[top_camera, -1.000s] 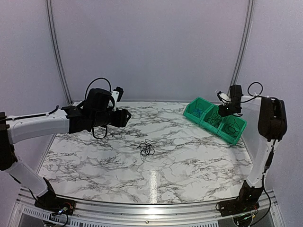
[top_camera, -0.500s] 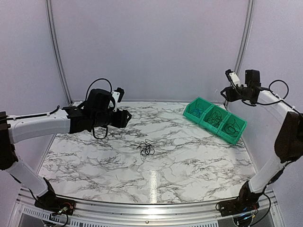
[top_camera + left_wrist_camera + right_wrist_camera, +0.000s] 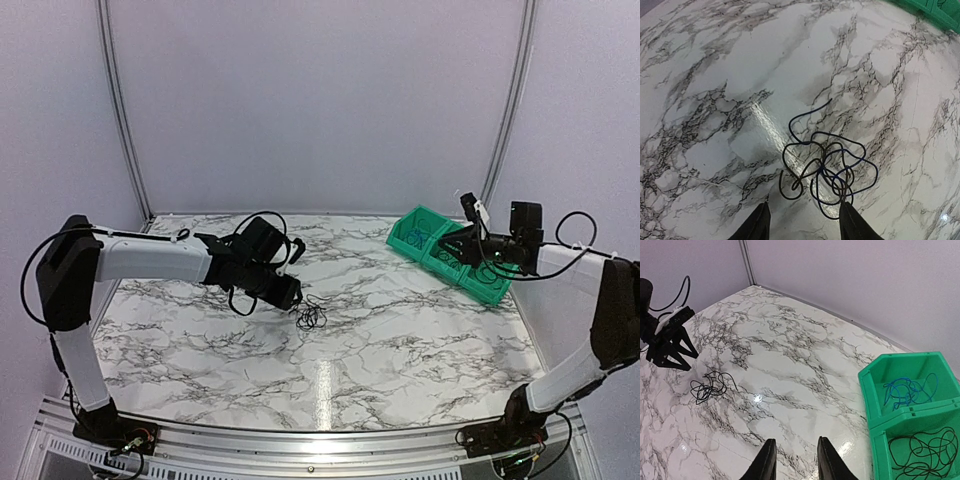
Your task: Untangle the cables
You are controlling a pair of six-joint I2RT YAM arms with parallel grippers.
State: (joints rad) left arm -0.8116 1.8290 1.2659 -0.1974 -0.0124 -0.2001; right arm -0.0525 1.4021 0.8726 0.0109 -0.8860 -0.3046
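The cables (image 3: pixel 311 317) lie as a small wad of blue and black loops on the marble table, near the middle. In the left wrist view the cables (image 3: pixel 832 172) sit just ahead of my left gripper (image 3: pixel 802 220). It is open and low over the table, with nothing between its fingers; the right fingertip (image 3: pixel 849 220) is close to the nearest loops. From above, the left gripper (image 3: pixel 290 292) is just left of the wad. My right gripper (image 3: pixel 462 250) hovers by the green bins, open with a narrow empty gap (image 3: pixel 796 452), far from the wad (image 3: pixel 710 387).
A row of green bins (image 3: pixel 400 240) stands at the back right. One compartment (image 3: pixel 867 382) holds a blue cable (image 3: pixel 907 390), the one beside it a black cable (image 3: pixel 920 455). Walls close off the back and sides.
My left arm swung down and to the right, from raised at the left to just beside the wad, and its jaws narrowed. The right arm rose and shifted beside the bins.
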